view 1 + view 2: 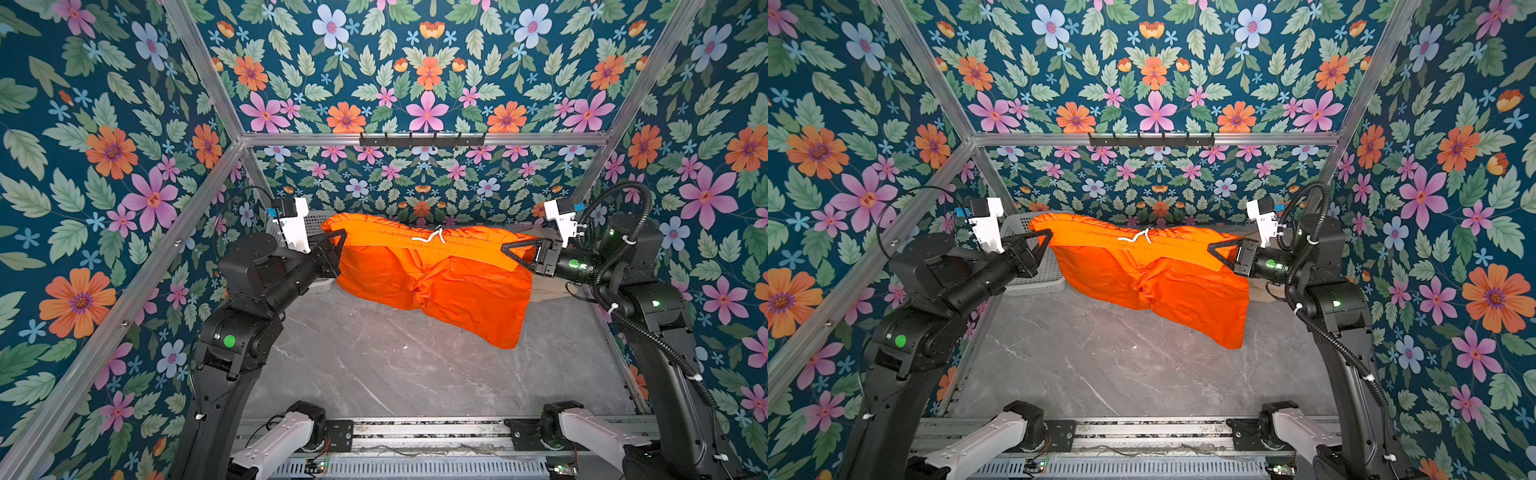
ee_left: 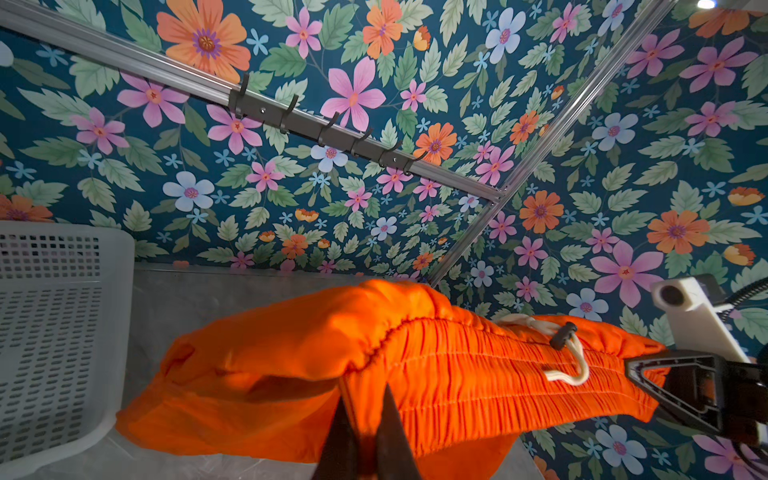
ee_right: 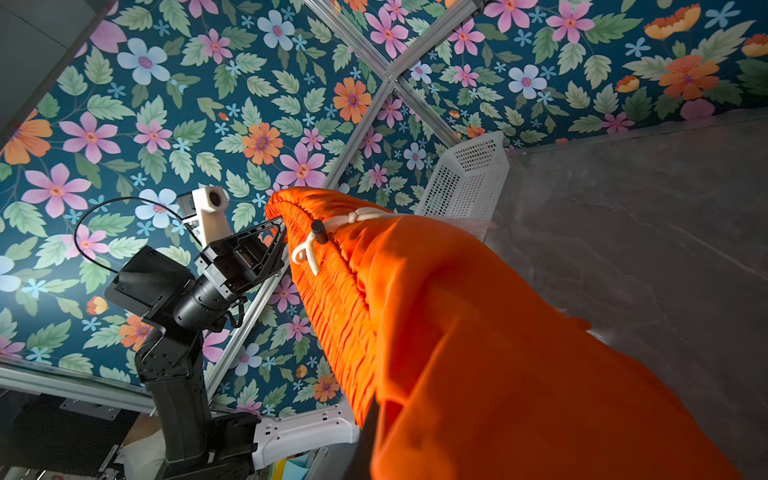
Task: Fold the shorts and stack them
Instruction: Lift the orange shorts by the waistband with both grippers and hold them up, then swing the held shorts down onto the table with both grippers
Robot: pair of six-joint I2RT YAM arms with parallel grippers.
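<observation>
My L gripper [image 1: 341,237] + R gripper [image 1: 506,250] both clamped on orange shorts [image 1: 436,286] waistband ends; shorts hang beside basket [image 1: 1034,278], above table [image 1: 374,365].

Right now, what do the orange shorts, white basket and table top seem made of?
The orange shorts: thin woven cloth, probably synthetic, slight sheen, gathered elastic waistband. The white basket: moulded plastic, matte, rows of slots. The table top: grey marble look with pale veins; stone or laminate, unclear.
</observation>
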